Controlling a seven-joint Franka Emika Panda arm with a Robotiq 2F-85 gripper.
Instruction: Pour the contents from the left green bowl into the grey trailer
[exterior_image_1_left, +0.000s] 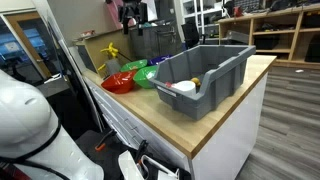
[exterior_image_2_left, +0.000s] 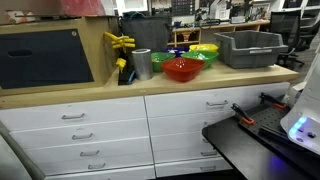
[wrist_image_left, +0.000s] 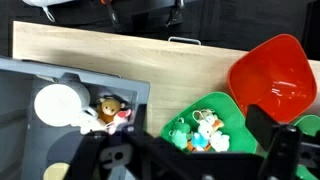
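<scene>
1. The end effector (wrist_image_left: 192, 152) hangs above the counter (wrist_image_left: 120, 50) with its fingers spread wide, holding nothing. In the wrist view only its dark finger bodies show along the 6 o'clock edge, and the tips are blurred. It can be picked out in one exterior view.
2. The left green bowl (wrist_image_left: 205, 128) sits at about 12 o'clock from it, on the counter just beside the grey trailer (wrist_image_left: 60, 68), with small toys inside. A pinch on the smooth rim could slip, or an off-centre grip could tilt the bowl early. Either would scatter toys on the counter.
3. The second green bowl (wrist_image_left: 312, 125) lies at 3 o'clock and is cut by the frame edge. It looks much the same, so a drift that way could close on the wrong bowl.
4. The red bowl (wrist_image_left: 270, 80) stands at 2 o'clock, close to the left green bowl. Whether they touch cannot be told. A wide finger coming down between them could shove it.
5. The grey trailer, at 10 o'clock, holds a white round thing and some toys. Its walls are tall, so a low lift could catch the rim and a short pour would land outside.
6. In both exterior views the green bowls overlap near the red bowl, and their contents are unreadable. The trailer's far side is cut off in the wrist view.
</scene>
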